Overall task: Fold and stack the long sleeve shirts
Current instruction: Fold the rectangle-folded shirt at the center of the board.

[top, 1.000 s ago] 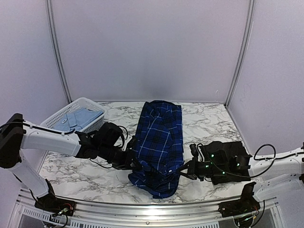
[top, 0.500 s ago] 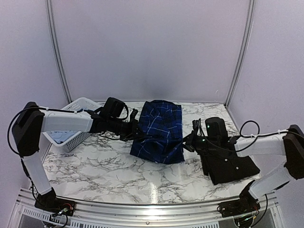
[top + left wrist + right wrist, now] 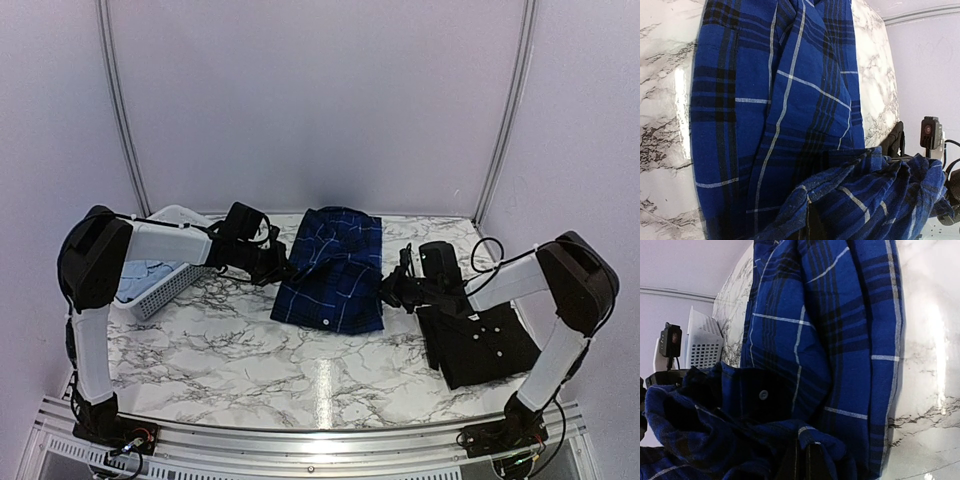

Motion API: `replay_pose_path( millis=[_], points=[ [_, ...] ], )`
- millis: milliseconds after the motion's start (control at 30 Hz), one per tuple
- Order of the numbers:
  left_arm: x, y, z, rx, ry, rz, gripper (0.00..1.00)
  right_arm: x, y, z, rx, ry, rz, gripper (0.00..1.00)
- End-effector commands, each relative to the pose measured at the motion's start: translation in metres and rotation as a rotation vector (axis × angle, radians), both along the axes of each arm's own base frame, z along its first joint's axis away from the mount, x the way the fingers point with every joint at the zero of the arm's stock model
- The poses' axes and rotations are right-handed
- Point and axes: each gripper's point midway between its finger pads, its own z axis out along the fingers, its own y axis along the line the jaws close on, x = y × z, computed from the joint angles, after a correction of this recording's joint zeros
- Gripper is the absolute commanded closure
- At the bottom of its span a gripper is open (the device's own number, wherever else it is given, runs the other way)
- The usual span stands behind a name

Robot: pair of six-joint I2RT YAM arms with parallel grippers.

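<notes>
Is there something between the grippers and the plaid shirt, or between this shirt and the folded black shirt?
Nothing visible. The left gripper and the right gripper are both shut on a lifted edge of the plaid shirt. Toward the black shirt, only the right arm itself lies between.

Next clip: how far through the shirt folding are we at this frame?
Done: the black shirt looks folded, lying at the right. In hand: the left gripper and right gripper are shut on the plaid shirt, its near edge raised over the rest. Left: the pale blue shirt sits in the basket; nothing is stacked.
</notes>
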Motion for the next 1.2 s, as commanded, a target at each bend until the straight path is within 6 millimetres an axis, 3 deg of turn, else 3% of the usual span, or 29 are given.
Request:
replay_pose_path(
  millis=[0,67,533,667,767,967,1167],
  points=[
    [0.009,0.005,0.013,-0.002,-0.029,0.032,1.0,0.018,-0.009,0.044,0.021,-0.112,-0.083,1.0],
    [0.01,0.004,0.015,-0.011,-0.036,0.032,1.0,0.019,-0.012,0.05,0.02,-0.122,-0.101,1.0],
    [0.016,0.014,0.005,0.007,-0.048,0.097,1.0,0.03,-0.032,0.032,-0.021,-0.063,-0.2,1.0],
    [0.021,0.012,0.002,0.011,-0.055,0.088,1.0,0.034,-0.033,0.033,-0.02,-0.067,-0.201,0.86],
    [0.026,0.01,0.002,0.017,-0.066,0.082,0.79,0.037,-0.03,0.037,-0.036,-0.08,-0.183,0.64],
    [0.036,0.008,0.027,0.015,-0.147,0.043,0.37,0.042,-0.037,0.051,-0.117,-0.127,-0.176,0.45],
    [0.044,0.017,0.042,0.022,-0.171,0.045,0.32,0.04,-0.05,0.063,-0.215,-0.171,-0.182,0.34]
  ],
)
